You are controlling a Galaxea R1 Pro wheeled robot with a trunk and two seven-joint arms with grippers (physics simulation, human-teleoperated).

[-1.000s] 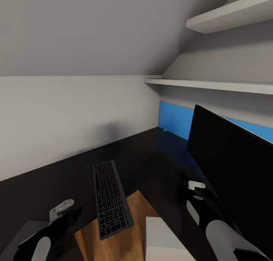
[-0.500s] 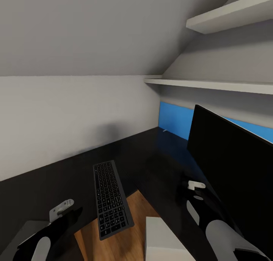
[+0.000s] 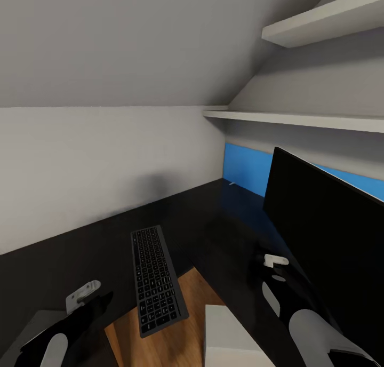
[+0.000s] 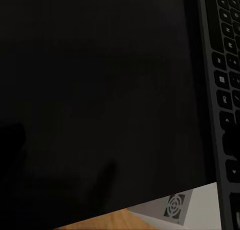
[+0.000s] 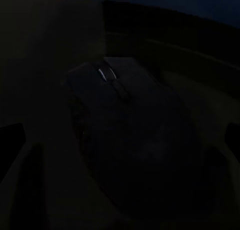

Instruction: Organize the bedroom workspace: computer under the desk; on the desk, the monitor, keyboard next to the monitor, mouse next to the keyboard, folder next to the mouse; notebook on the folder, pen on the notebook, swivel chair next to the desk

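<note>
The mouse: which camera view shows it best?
The right wrist view: the mouse takes up most of the picture, scroll wheel visible, though very dark. In the head view I cannot make it out near the right gripper. The left wrist view shows the keyboard and desk instead.

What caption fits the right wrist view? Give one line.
Black mouse seen close up in deep shadow on the dark desk.

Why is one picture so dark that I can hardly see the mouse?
In the right wrist view, the camera sits very close to the black mouse over the black desk, so little light shows; just its scroll wheel glints. The left wrist view is dark too, showing glossy desk beside the keyboard. The head view is bright and sharp.
</note>
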